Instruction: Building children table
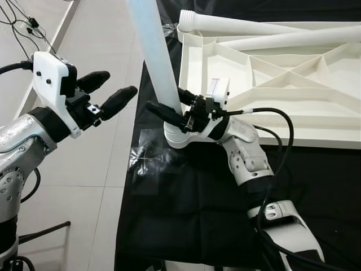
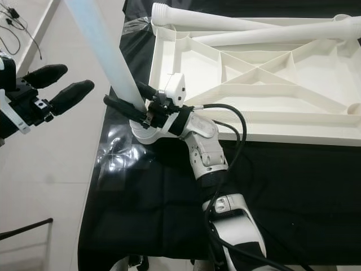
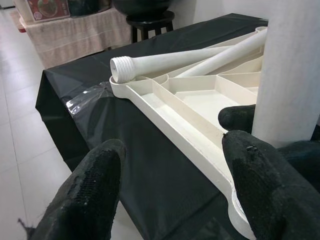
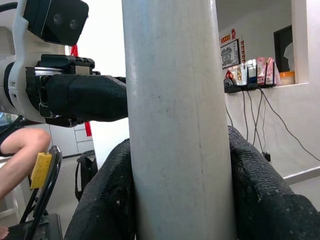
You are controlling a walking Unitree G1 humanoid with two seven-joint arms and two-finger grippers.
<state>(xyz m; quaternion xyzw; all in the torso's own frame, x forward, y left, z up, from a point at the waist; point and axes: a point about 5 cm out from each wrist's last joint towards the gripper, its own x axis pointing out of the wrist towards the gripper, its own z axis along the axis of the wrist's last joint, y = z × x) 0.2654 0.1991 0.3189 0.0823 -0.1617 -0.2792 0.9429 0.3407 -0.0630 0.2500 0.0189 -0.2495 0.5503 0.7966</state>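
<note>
An upside-down white table top (image 1: 316, 121) with ribbed underside lies on the black cloth. A white table leg (image 1: 155, 56) stands upright in the top's near-left corner socket (image 1: 175, 138). My right gripper (image 1: 172, 108) is shut on this leg just above the socket; both black fingers (image 4: 260, 195) press its sides. My left gripper (image 1: 107, 93) hovers open to the left of the leg, off the table edge, fingers pointing at it. Two more white legs (image 1: 254, 25) lie across the far part of the top; one has a threaded end (image 3: 122, 67).
The black-covered table (image 1: 186, 214) ends at the left, over pale floor tiles (image 1: 84, 164). Cables (image 1: 22, 22) hang against the wall at far left. In the right wrist view, a seated person's leg (image 4: 15, 155) appears beyond the arm.
</note>
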